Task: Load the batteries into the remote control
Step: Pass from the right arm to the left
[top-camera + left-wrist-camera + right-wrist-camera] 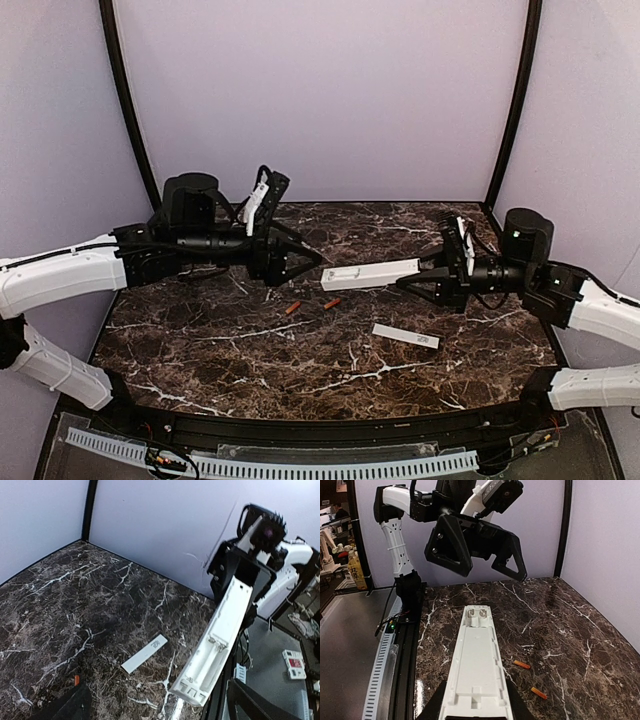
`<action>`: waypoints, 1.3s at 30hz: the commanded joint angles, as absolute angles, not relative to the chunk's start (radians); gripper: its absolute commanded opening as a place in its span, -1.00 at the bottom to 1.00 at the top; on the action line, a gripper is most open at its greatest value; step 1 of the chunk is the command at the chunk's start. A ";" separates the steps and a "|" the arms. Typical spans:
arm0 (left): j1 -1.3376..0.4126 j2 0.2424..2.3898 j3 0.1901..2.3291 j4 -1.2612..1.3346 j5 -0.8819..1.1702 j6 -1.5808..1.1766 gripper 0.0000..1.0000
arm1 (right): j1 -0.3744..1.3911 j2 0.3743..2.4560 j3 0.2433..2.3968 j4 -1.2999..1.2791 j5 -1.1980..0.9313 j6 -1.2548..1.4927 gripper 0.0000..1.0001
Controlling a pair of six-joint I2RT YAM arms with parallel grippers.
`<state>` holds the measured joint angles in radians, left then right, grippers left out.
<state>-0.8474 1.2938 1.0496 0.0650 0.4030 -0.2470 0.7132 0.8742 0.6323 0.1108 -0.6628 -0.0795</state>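
Observation:
The remote control is a long white bar held level above the table, its open battery recess facing up and empty. My right gripper is shut on its right end; in the right wrist view the remote control runs away from between my fingers. Two orange batteries lie on the marble below its free end, and both batteries also show right of the bar. My left gripper hangs open and empty just left of the remote's free end, above the batteries.
A thin flat white cover strip lies on the dark marble table at the front right, and the cover strip also shows in the left wrist view. Lilac walls close the back and sides. A cable rail runs along the near edge.

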 commanded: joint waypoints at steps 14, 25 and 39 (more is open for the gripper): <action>-1.034 1.373 1.168 -0.261 0.411 0.190 0.40 | 0.730 1.018 0.745 0.073 -0.895 -0.101 -1.00; -1.055 1.419 1.199 -0.266 0.417 0.220 -0.15 | 0.731 1.044 0.743 0.093 -0.922 -0.092 -1.00; -1.057 1.420 1.148 -0.220 0.403 0.166 -0.75 | 0.717 1.016 0.716 0.113 -0.809 -0.071 -0.08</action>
<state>-1.0531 1.4368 1.1774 -0.2398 0.4290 0.1940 0.7246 1.0447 0.7162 0.0639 -0.8898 -0.0967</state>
